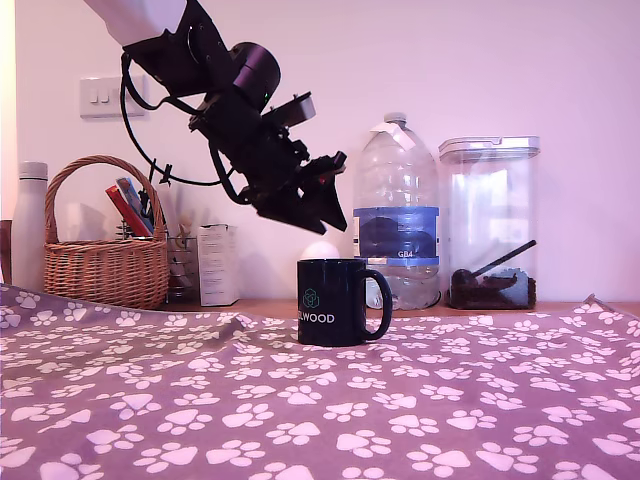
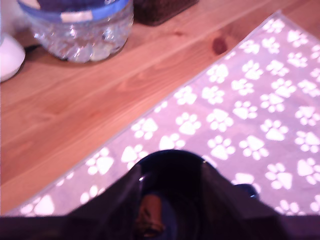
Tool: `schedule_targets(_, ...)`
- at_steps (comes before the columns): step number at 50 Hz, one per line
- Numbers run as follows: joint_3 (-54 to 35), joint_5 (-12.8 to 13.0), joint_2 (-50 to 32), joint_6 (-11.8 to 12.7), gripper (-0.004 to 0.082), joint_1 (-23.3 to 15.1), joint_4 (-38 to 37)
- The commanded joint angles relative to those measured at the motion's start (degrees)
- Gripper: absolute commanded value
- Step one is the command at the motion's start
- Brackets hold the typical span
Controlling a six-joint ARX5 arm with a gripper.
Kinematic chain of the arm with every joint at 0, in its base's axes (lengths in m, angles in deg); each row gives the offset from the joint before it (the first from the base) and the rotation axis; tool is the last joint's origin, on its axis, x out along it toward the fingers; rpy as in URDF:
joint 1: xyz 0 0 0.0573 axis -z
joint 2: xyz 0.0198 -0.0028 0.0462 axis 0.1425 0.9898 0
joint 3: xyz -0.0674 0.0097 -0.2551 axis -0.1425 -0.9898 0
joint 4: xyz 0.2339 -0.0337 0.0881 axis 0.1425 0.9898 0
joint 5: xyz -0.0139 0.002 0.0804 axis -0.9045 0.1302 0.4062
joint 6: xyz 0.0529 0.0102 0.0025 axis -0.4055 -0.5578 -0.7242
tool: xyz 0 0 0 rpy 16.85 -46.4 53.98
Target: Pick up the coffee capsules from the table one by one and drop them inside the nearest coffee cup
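Note:
The black "ELWOOD" coffee cup stands upright on the paw-print table cloth, its handle toward the exterior view's right. My gripper hangs just above its rim, tilted downward. In the wrist view I look down into the cup at an angle. My gripper is open, with a dark finger on either side of the opening. One brown coffee capsule shows inside the cup, touching neither finger. No capsule is visible on the cloth.
Behind the cup stand a clear bottle with a blue label, a clear container with dark contents, a small white box and a wicker basket. Bare wood lies beyond the cloth's edge.

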Motion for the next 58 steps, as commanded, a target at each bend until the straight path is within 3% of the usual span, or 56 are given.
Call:
schedule_targets(1, -2.1, -0.7, -4.8, -0.2, 0.0139, 0.4, -2.1)
schedule_targets(7, -8.0, -0.9, -9.1, -0.2, 0.0041, 0.3, -6.8)
schedule_targets(20, -25.1, -1.3, -20.8, 0.0, -0.0024, -0.8, -17.6)
schedule_targets(45, -44.6, -3.1, -36.3, 1.0, -0.0023, -2.4, -23.3)
schedule_targets(58, -48.9, -3.3, -38.3, 3.8, -0.0023, -2.7, -24.9)
